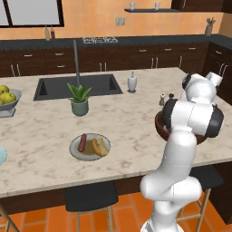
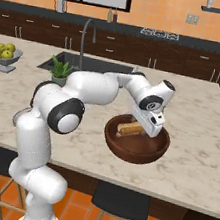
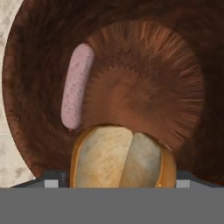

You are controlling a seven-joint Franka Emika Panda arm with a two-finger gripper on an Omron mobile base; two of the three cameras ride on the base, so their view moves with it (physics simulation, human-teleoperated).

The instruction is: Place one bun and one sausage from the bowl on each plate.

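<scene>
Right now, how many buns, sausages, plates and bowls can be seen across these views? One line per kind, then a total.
Buns: 2, bun in the wooden bowl, bun on the plate
Sausages: 2, sausage in the wooden bowl, sausage on the plate
Plates: 2, grey plate, light-blue plate
Bowls: 2, wooden bowl, grey fruit bowl
Total: 8

Two buns (image 3: 122,155), two sausages (image 3: 76,85), two plates (image 1: 74,152), two bowls (image 2: 136,149).

Dark wooden bowl (image 2: 134,151) holds a split bun (image 3: 122,157) and pink sausage (image 3: 77,85) — another pair lies on the grey plate (image 1: 75,150).
</scene>
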